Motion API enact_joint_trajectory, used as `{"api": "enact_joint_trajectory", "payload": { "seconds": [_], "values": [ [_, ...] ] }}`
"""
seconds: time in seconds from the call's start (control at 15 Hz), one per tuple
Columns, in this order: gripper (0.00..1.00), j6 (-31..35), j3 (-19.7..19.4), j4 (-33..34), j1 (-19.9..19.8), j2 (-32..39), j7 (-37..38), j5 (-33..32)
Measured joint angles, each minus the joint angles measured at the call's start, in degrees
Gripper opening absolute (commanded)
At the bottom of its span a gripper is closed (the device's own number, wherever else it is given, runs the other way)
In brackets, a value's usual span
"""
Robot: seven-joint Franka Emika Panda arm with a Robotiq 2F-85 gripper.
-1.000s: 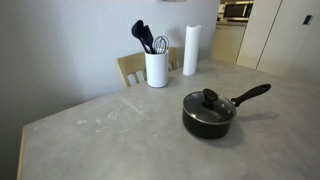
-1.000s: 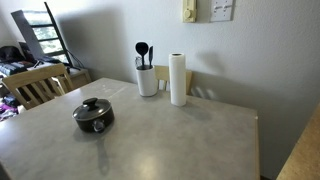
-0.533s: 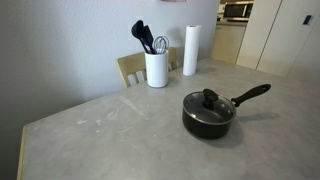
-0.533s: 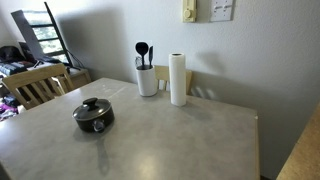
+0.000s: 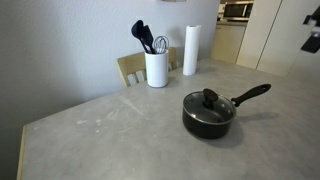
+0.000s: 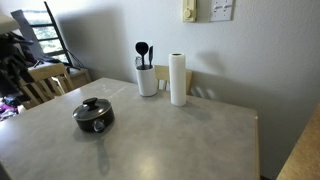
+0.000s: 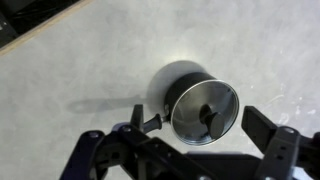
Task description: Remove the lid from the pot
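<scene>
The pot (image 5: 209, 118) stands on the grey worktop (image 5: 100, 135), well apart from the other things, with the lid (image 5: 210, 103) seated flat on its rim. The lid's black knob (image 5: 210, 96) stands at the centre. The pot's long handle (image 5: 252, 96) reaches out level from its side. In an exterior view the same pot (image 6: 93, 118) sits near one end of the worktop, lid (image 6: 92, 108) on.

In the wrist view the gripper (image 7: 180, 135) hangs high over the worktop and looks straight down on the pot (image 7: 203, 110). The fingers (image 7: 92, 152) are spread wide, one at each lower corner of the view, and hold nothing. They touch neither lid nor pot. The glass lid (image 7: 192, 108) shows as a pale disc with its dark knob (image 7: 207, 115) near the middle.

Towards the wall stands a white utensil holder (image 5: 156, 69) with black tools in it, and just beside it an upright paper towel roll (image 5: 191, 51). A wooden chair (image 5: 129, 68) shows behind the holder. A dark blurred shape (image 5: 313, 41) at the edge of an exterior view may be part of the arm; it is too cut off to be sure.
</scene>
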Motion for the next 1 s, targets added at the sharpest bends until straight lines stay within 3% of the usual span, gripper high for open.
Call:
{"api": "enact_joint_trajectory", "payload": {
  "seconds": [0.13,0.6,1.0],
  "values": [
    [1.0,4.1,1.8,0.5,1.0,5.5,2.2,0.8],
    [1.0,3.7,1.2,0.7,1.1,3.6,2.2,0.6],
    [1.0,4.5,1.2,5.7,1.0,10.6,0.6,-2.7]
  ]
}}
